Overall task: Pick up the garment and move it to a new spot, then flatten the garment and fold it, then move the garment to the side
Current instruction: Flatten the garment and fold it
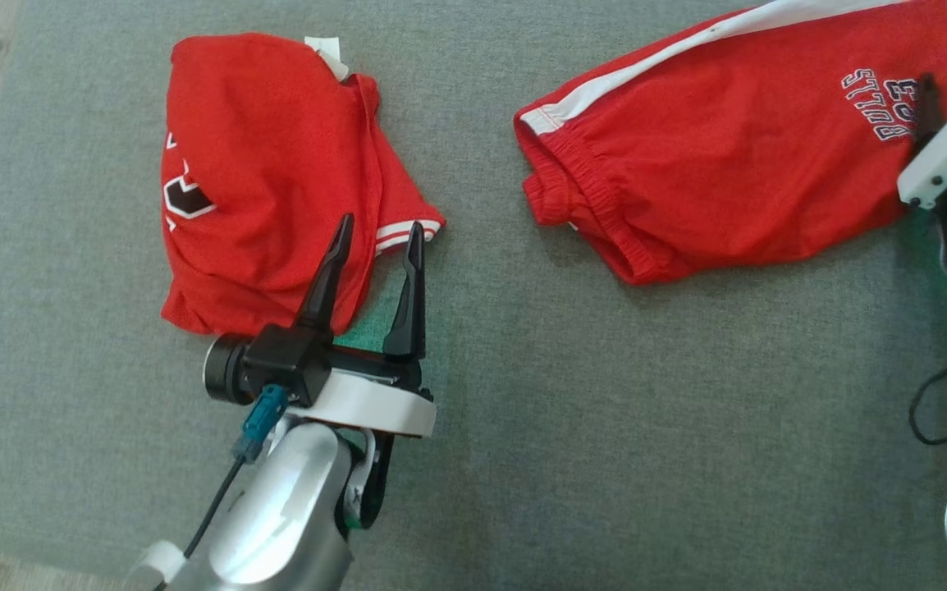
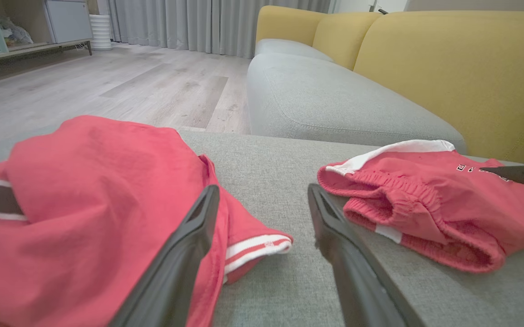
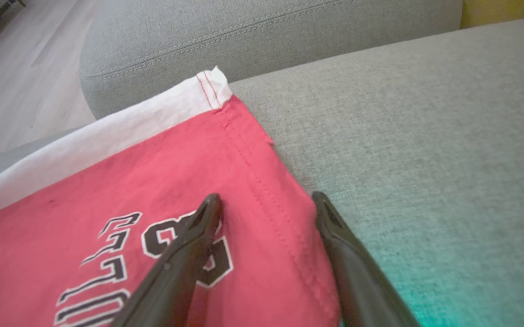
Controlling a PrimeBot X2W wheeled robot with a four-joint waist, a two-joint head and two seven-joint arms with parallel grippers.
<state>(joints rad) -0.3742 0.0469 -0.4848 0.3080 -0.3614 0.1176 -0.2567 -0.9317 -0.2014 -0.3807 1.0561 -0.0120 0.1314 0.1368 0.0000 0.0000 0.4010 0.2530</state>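
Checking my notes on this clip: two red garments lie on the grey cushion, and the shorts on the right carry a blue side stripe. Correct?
Not quite: the side stripe on the shorts is white, not blue, as the head view shows. Otherwise right: the shorts and the shirt, both red, lie on the grey cushion.

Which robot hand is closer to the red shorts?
Right. The right gripper is at the hem of the shorts, fingers either side of its edge; the left gripper is away by the red shirt.
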